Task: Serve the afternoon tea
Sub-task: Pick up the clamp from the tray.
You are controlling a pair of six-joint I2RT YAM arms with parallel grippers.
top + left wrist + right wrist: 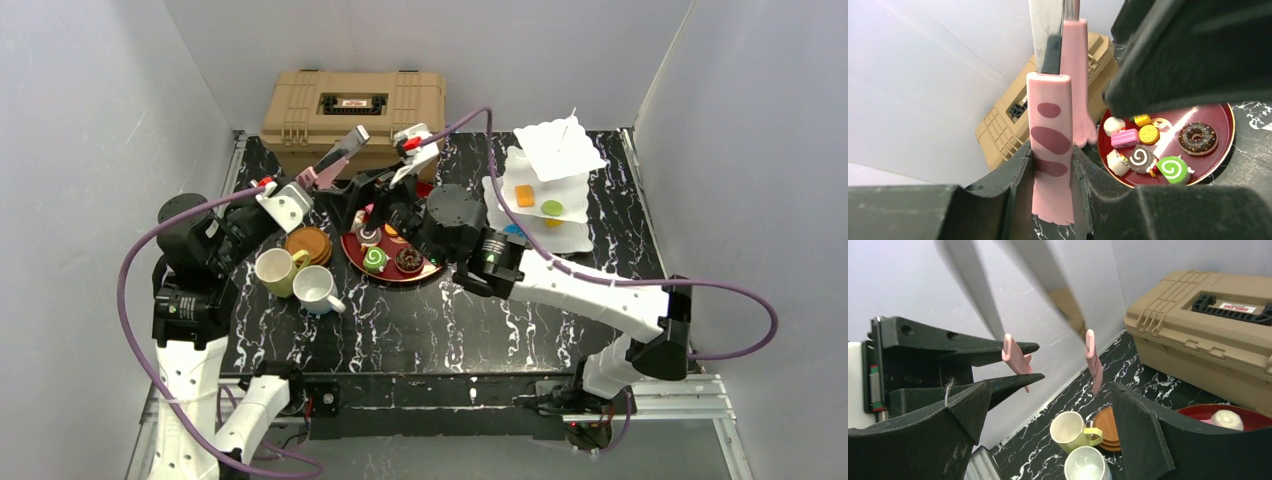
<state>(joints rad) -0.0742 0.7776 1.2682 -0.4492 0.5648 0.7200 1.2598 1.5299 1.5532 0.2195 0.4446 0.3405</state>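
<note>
From above, the toy pastries (376,259) lie on a red plate (400,281) mid-tabletop, nearer the far edge. The yellow mug (276,272), white mug (317,289) and coasters (308,244) sit toward the left edge.

Left wrist: the left gripper (1052,170) has its jaws clenched on the tongs (1049,115) (pink-sleeved).

Right wrist: the right gripper (1050,390) has its jaws spread wide, grasping nothing.

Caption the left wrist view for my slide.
Left gripper clamps pink-tipped tongs beside red plate of toy pastries, tan toolbox behind.
</note>
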